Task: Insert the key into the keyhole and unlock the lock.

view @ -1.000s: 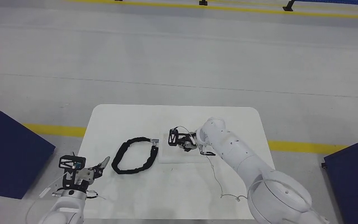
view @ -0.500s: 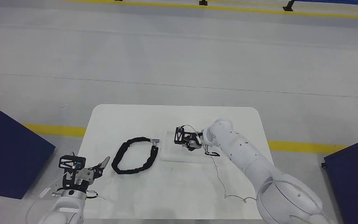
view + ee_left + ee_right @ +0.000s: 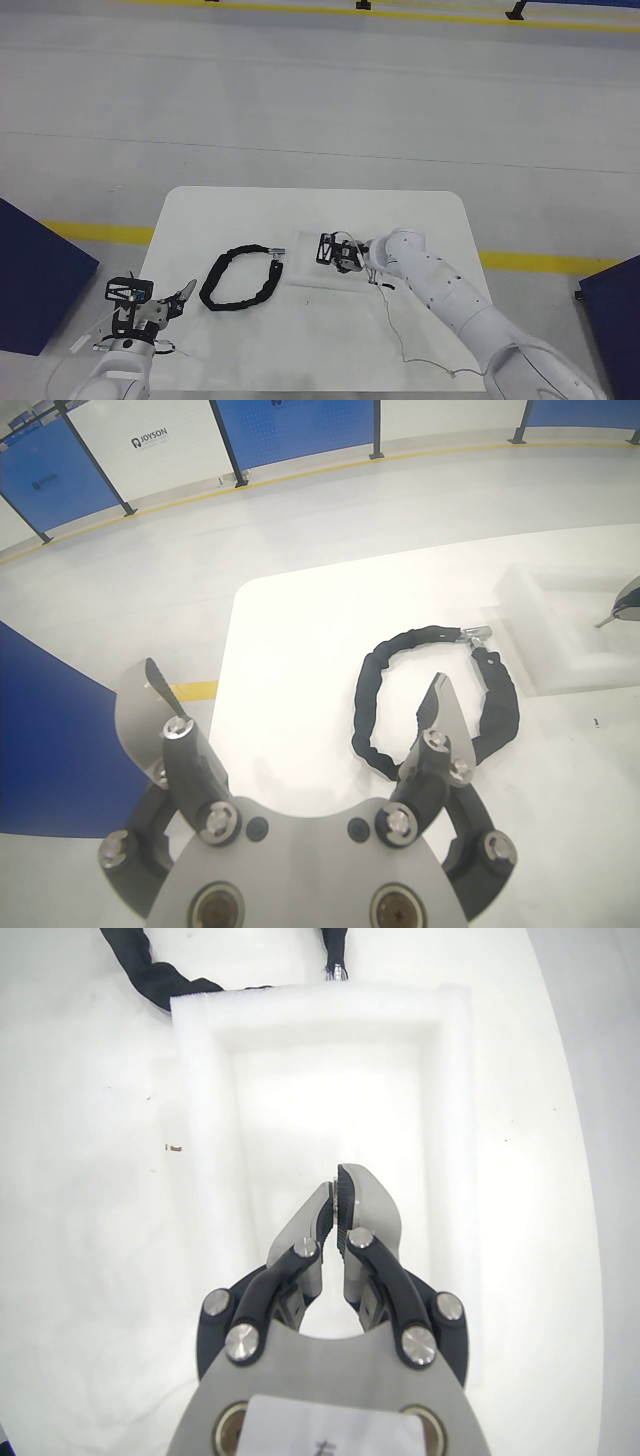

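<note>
Left hand (image 3: 295,675) fingers spread wide, arm tucked close. Right arm stretched inward, right hand (image 3: 336,1178) pinching key (image 3: 602,623).

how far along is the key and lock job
Done: the right gripper is shut on the key, over the foam tray. In hand: carrying; the key is apart from the chain lock. To do: reach its metal end, insert, turn. The left gripper is open, holding nothing.
</note>
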